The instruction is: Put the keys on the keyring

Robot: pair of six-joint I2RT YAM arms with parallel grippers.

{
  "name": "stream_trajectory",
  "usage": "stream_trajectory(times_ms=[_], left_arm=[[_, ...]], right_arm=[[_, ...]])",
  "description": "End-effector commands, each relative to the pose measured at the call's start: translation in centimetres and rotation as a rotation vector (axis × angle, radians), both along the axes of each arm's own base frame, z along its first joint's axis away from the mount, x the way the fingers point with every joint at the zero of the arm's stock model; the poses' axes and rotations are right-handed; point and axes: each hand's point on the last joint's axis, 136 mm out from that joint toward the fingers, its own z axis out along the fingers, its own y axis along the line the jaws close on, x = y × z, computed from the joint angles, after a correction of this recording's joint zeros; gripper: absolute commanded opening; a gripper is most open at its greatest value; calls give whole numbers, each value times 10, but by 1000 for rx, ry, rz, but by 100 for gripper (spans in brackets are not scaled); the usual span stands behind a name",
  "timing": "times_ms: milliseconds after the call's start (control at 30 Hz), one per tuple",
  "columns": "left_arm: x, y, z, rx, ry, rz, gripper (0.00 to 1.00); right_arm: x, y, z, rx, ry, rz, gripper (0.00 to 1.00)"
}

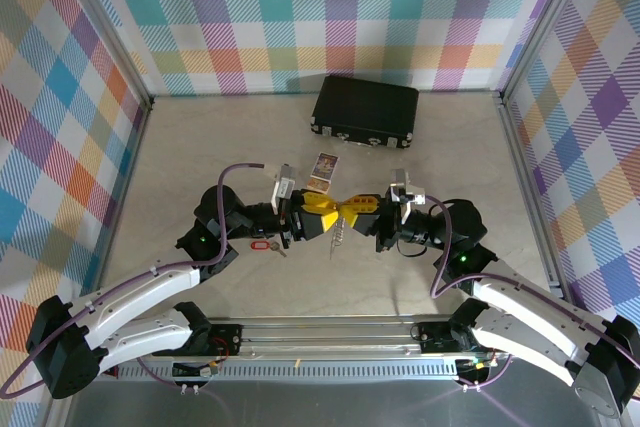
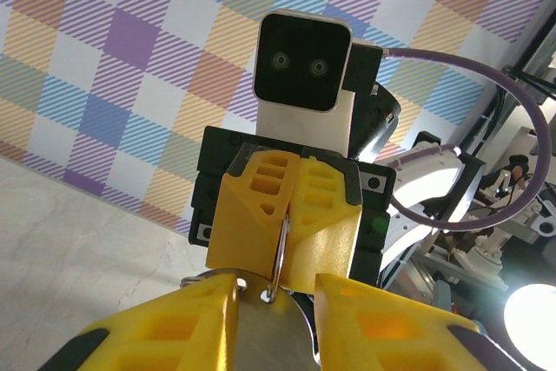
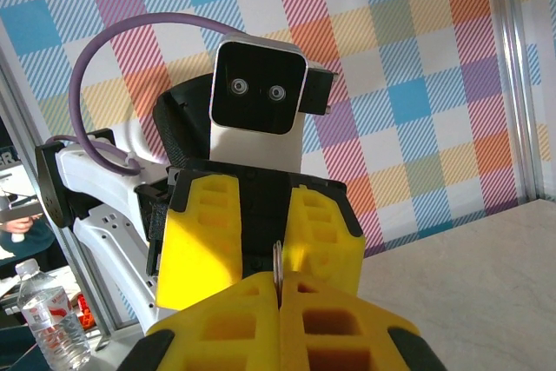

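a: where's the keyring (image 2: 281, 249)?
b: up off the table (image 1: 200, 167), edge-on in the right gripper (image 3: 279, 288), which is clamped on it. its chain (image 1: 338, 237) dangles below.
a: and the left gripper (image 2: 274, 286)?
b: its fingers (image 2: 174, 327) are parted around the grey metal. i can't tell if they press it.
a: the keys (image 1: 268, 245)?
b: flat on the table beside the left arm.
a: the risk?
b: on one thin pinch the ring may twist or slip if the left lets go.
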Motion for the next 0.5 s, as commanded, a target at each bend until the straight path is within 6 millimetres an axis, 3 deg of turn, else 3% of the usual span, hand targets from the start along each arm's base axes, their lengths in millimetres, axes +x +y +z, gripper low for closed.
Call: stream_trajectory(times_ms=[0,467], left_arm=[[-7,0,6,-25,-29,-27,27],[-8,-3,15,-51,-32,-50,15]], right_arm=[[-3,-3,12,50,-24,3,0],[-5,0,10,38,-23,24,0]])
